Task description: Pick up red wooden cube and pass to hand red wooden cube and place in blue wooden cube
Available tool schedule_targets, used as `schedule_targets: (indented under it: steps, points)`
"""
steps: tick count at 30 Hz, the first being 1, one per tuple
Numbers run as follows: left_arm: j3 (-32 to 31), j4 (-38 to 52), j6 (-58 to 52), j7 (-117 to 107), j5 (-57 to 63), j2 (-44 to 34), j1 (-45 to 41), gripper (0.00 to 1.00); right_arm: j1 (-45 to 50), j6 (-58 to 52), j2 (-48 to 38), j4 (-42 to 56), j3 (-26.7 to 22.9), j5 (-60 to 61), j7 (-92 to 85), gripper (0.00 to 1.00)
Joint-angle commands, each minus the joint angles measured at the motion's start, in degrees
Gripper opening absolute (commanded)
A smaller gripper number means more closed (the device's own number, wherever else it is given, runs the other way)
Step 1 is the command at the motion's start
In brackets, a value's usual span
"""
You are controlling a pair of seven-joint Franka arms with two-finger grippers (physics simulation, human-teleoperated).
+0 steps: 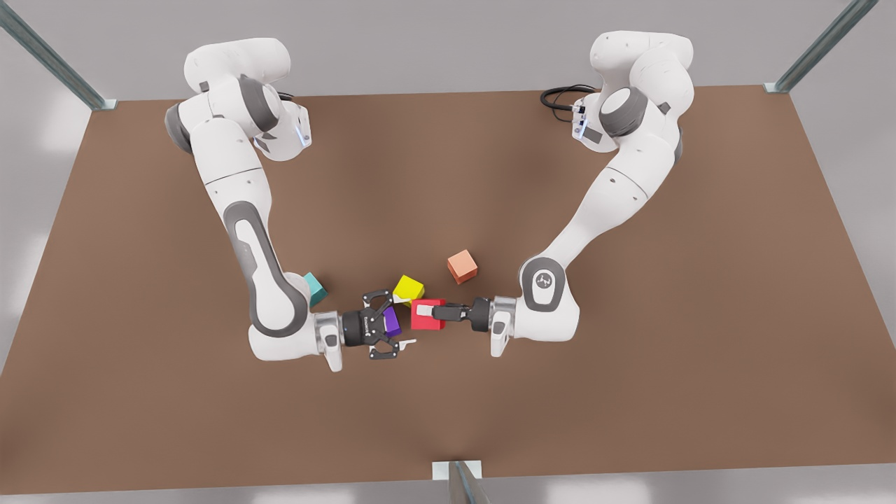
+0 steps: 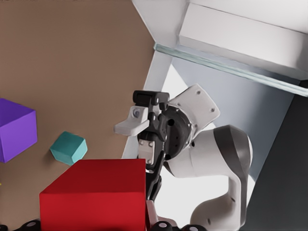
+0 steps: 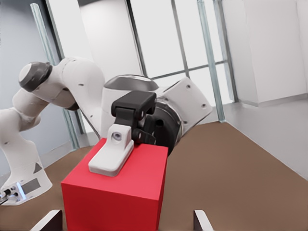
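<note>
Left end effector [image 1: 439, 313] is clamping the red wooden cube [image 1: 424, 316], faces sitting square, no long side. Right end effector [image 1: 399, 322] is facing it, fingers spread apart.

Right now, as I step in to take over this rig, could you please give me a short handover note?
Left gripper: shut on the red wooden cube, held out sideways toward the other arm.
Right gripper: open, facing the cube, not closed on it.
Blue wooden cube: on the table beside the right arm.
Done: pickup, arms brought together.
Left: right gripper takes the cube, left releases, place at the blue cube.
</note>
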Motion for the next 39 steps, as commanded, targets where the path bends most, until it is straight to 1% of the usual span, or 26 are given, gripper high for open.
schedule_targets:
  steps: [1, 17, 18, 19, 20, 21, 24, 25, 26, 31, 34, 35, 36, 37, 38, 39]
  points:
    - [0.0, 0.1, 0.3, 15.2, -0.8, 0.0, -0.1, 0.59, 0.4, 0.3, -0.1, -0.2, 0.0, 1.2, -17.6, 1.0]
    - [0.0, 0.3, 0.4, 17.7, -0.8, 0.0, -0.2, 0.59, 4.0, 2.2, 1.6, 0.1, 0.0, 6.3, -17.0, 1.0]
    - [0.0, 0.3, 0.4, 17.7, -0.8, 0.1, -0.2, 0.59, 4.0, 2.2, 1.6, 0.1, 0.0, 6.4, -17.0, 0.99]
    - [0.0, 0.3, 0.4, 17.7, -0.8, 0.1, -0.2, 0.59, 4.0, 2.2, 1.6, 0.1, 0.0, 6.5, -16.9, 0.94]
    - [0.0, 0.3, 0.4, 17.7, -0.8, 0.1, -0.2, 0.59, 4.0, 2.2, 1.6, 0.1, 0.0, 6.5, -17.0, 0.78]
    - [0.0, 0.3, 0.4, 17.7, -0.8, 0.1, -0.2, 0.59, 4.0, 2.2, 1.7, 0.1, 0.0, 6.5, -17.1, 0.73]
    - [0.0, 0.3, 0.9, 17.8, -0.8, 0.1, -0.2, 0.59, 3.9, 2.1, 1.7, 0.2, 0.0, 6.5, -17.2, 0.73]
    - [0.0, 0.3, 0.9, 17.6, -1.0, 0.1, -0.2, 0.67, 3.9, 2.1, 1.7, 0.2, 0.0, 6.5, -17.3, 0.73]
    - [0.0, 0.0, 0.8, 17.0, -3.3, 0.0, -0.1, 1.0, 3.9, 2.1, 1.7, 0.2, 0.0, 6.5, -17.4, 0.73]
    - [0.0, -0.3, 0.0, 16.7, -4.6, -0.4, 1.4, 1.0, 3.9, 2.0, 1.6, 0.2, 0.0, 6.4, -17.4, 0.72]
    - [0.0, -1.4, -8.4, 16.8, -1.3, -0.5, 8.2, 1.0, 3.7, 1.6, 1.5, 0.2, -0.5, 5.5, -16.9, 0.72]
    - [0.0, -1.5, -11.3, 16.7, 0.4, -0.6, 10.6, 1.0, 3.6, 1.4, 0.7, 0.3, -3.0, 2.5, -15.7, 0.72]
    - [0.0, -1.5, -14.2, 16.6, 1.6, -0.5, 12.6, 1.0, 2.9, 1.3, -0.5, 0.3, -4.7, -4.3, -12.4, 0.72]
    - [0.0, -1.5, -17.5, 13.6, 5.4, -0.6, 15.2, 1.0, 1.1, 0.0, -1.8, -0.2, -5.9, -14.6, -1.6, 0.72]
    - [0.0, -1.1, -22.6, 2.6, 13.5, -2.6, 17.7, 1.0, -0.9, -1.3, -3.0, -0.5, -6.4, -24.6, 8.5, 0.72]
    - [-0.1, 2.2, -31.3, -4.6, 26.5, -4.4, 19.0, 1.0, -1.1, -1.6, -4.7, -0.4, -9.4, -32.3, 19.2, 0.72]
